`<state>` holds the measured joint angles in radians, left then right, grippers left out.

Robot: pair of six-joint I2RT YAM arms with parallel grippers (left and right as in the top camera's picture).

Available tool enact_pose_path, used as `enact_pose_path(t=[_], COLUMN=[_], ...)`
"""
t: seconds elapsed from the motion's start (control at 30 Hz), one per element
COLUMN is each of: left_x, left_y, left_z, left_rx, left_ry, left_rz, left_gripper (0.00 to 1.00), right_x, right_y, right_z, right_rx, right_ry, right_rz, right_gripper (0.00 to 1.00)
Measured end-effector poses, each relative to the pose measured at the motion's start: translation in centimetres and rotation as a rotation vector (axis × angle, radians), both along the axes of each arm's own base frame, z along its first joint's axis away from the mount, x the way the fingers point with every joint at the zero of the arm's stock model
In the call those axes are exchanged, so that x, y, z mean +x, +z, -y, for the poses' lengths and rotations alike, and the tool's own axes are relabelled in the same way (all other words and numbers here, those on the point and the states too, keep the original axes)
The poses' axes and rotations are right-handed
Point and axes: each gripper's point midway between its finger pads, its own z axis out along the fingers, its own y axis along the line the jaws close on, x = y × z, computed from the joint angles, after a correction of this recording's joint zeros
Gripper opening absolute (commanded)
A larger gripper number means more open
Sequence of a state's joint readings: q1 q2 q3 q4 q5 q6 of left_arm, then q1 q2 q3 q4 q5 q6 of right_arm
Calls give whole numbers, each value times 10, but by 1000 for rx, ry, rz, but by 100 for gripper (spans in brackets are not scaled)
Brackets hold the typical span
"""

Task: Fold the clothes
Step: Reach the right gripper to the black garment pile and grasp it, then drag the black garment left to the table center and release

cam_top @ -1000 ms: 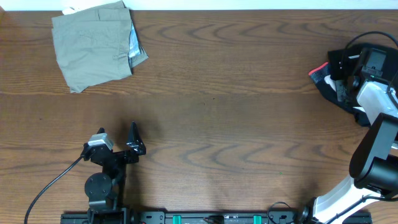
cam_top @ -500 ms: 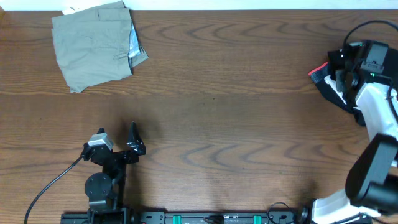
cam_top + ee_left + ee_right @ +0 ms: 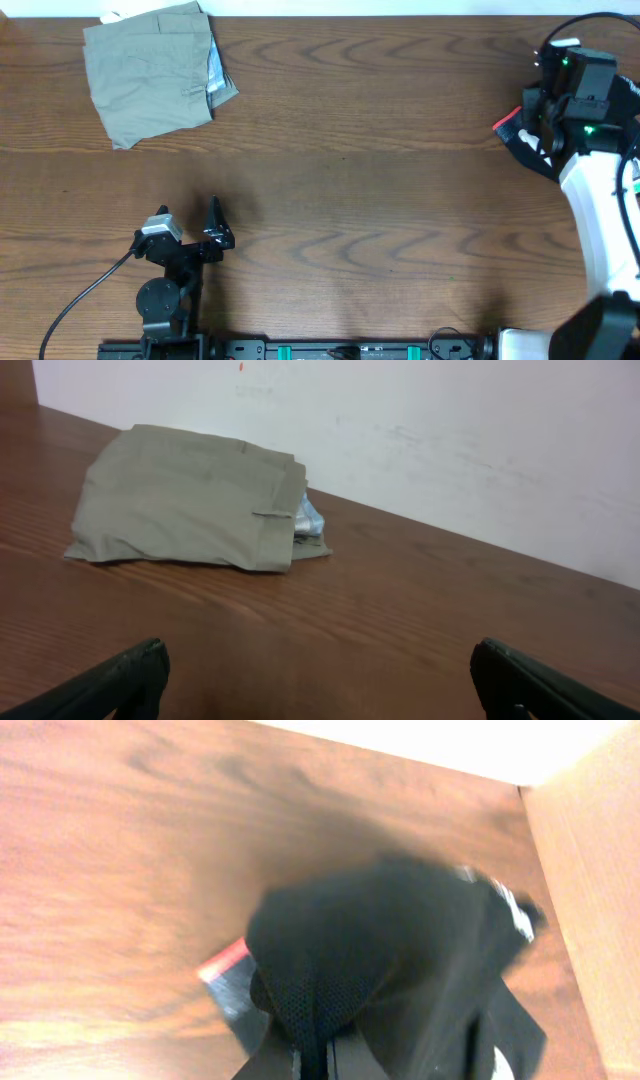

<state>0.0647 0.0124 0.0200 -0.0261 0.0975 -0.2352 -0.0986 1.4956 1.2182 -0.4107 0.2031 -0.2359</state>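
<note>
Right now, the black garment [image 3: 400,940] is being lifted at the far right edge of the desk [image 3: 380,180]. I am pinching a fold of it with my right end effector [image 3: 322,1055]. Its two fingers are pressing tight together on the dark cloth. From above, my right arm is covering much of this garment, so only a dark bit is peeking out.

The khaki folded piece [image 3: 150,70] is lying flat in the far left corner of the desk, well apart from the black garment. A light blue and white bit of cloth [image 3: 308,520] is sticking out from under its right side.

My left end effector [image 3: 320,680] is sitting low over the near left part of the desk. Its fingers are spreading wide and are holding nothing. It is pointing toward the khaki folded piece, with bare wood lying between them.

A white wall [image 3: 450,440] is standing behind the desk. A black cable [image 3: 80,295] is curling from my left arm toward the near edge.
</note>
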Motion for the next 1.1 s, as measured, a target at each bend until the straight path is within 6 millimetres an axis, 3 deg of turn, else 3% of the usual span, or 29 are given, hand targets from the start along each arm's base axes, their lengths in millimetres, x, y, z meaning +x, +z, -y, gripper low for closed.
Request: enact_pose_path(t=[0.27,0.6,0.8,1.1], left_x=[0,0,0,0], left_y=[0,0,0,0], left_z=[0,0,0,0], left_rx=[0,0,0,0], left_ry=[0,0,0,0], left_rz=[0,0,0,0], left_gripper=[98,98,98,98], right_x=[-7,-38,-49,-64], right_y=[51,124,138,179], right_z=[-79,-140,-167,-242], right_rx=[65,237,332,712], right_ry=[153,217,260,523], right_rz=[140,364,400,463], right_gripper=[1,1,1,1])
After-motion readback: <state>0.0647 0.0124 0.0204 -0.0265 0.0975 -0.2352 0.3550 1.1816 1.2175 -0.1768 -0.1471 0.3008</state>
